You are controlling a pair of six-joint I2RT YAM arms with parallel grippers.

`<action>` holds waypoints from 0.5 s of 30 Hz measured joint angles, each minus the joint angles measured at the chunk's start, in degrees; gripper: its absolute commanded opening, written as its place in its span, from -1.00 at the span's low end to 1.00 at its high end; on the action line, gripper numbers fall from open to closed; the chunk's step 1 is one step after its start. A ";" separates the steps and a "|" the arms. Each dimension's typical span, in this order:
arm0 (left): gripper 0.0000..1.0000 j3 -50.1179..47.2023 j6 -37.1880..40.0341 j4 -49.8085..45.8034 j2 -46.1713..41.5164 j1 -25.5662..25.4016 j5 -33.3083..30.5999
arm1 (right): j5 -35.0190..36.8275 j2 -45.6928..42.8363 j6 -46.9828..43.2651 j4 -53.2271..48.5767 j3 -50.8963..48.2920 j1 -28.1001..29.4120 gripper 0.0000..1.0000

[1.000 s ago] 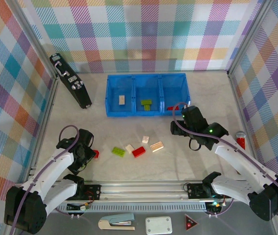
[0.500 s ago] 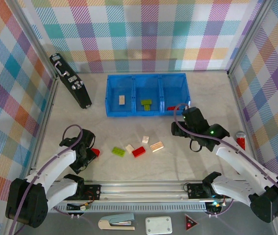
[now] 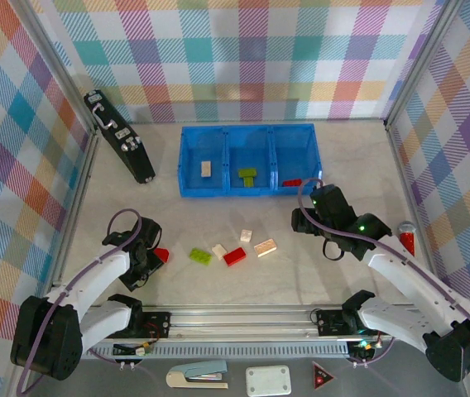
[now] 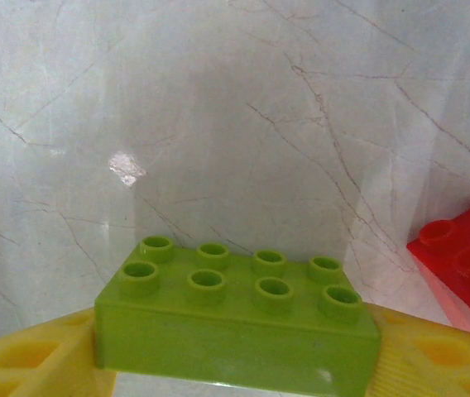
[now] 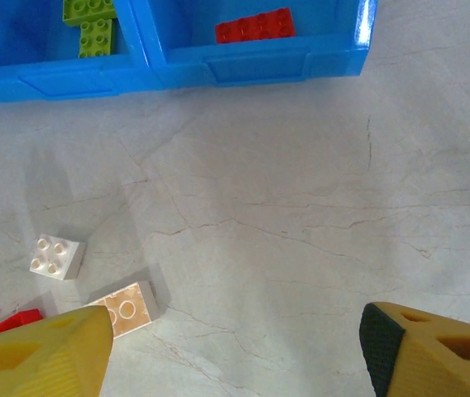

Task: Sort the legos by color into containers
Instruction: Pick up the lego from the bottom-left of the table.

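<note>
The blue tray [image 3: 247,129] sits toward the far edge of the table [image 3: 359,157], a little right of its middle, its three compartments side by side. The left one holds a single cream brick [image 3: 206,169]. The middle one holds a couple of green bricks [image 3: 248,175] lying together, and the right one a red brick [image 3: 291,182] close to its near wall.

On the pale marbled table, between the tray and the near edge, five loose bricks [image 3: 235,256] lie in a small cluster (one green, one red, three cream or white). Another red piece [image 3: 161,255] lies toward the near left corner, just beside the left gripper [image 3: 146,256]. That gripper is clamped on a lime brick [image 4: 237,322] by its two short ends. The right gripper [image 3: 311,217] hangs released, fingers [image 5: 40,351] spread wide, over bare table just in front of the tray's right corner. A black case [image 3: 119,147] lies aslant by the far left corner, and bright checked walls [image 3: 235,58] close in three sides.

Since a second ago the right gripper has slipped back a touch from the tray toward the near edge. The loose bricks have not stirred.
</note>
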 measured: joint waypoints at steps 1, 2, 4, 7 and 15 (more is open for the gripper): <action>0.35 -0.02 0.07 0.02 -0.02 0.00 0.04 | 0.00 -0.11 0.02 -0.15 -0.02 0.00 0.59; 0.33 -0.02 0.15 0.02 -0.09 0.00 0.15 | 0.00 -0.22 0.04 -0.20 -0.07 0.00 0.59; 0.31 -0.02 0.20 0.00 -0.39 0.00 0.26 | 0.02 -0.57 0.15 -0.22 -0.07 0.00 0.59; 0.29 0.00 0.37 -0.02 -1.18 0.00 1.09 | 0.02 -0.98 0.20 -0.24 -0.07 0.00 0.59; 0.26 4.28 1.88 -1.66 -3.37 0.00 2.78 | 0.02 -1.31 0.24 -0.66 -0.07 0.00 0.59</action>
